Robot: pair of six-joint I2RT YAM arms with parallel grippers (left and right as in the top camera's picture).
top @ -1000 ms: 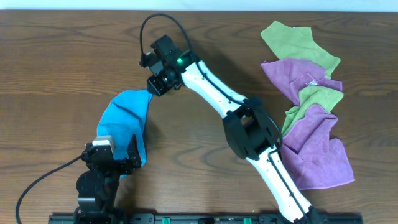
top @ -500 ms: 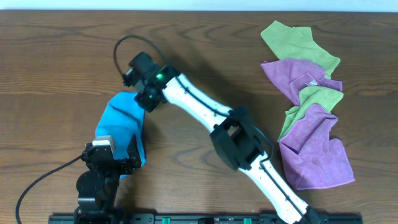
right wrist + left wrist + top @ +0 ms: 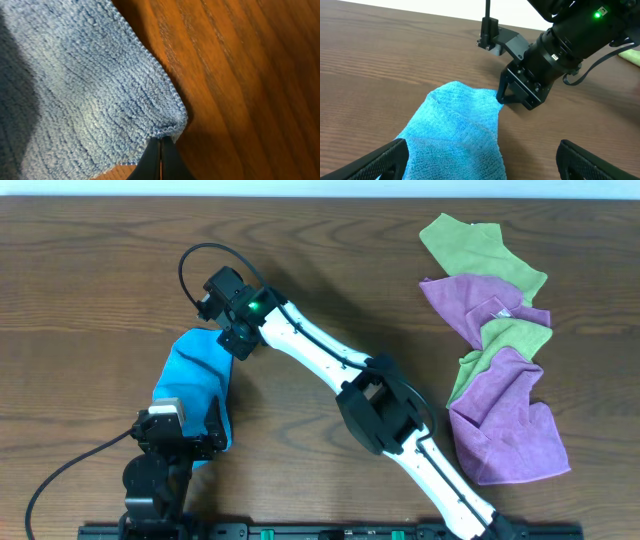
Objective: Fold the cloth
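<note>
Wooden table (image 3: 100, 280), cloth (image 3: 195, 370) partly hidden under left pincer (image 3: 185, 428)

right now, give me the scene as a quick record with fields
cloth: sky-blue, rumpled, on the left part of the table
right end effector: shut on the cloth's far corner
left end effector: wide open at the cloth's near end, not gripping
other cloths: lime-green and purple, heaped at the table's right side, clear of both arms

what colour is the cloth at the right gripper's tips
The cloth is bright sky blue, clearest in the left wrist view.
</note>
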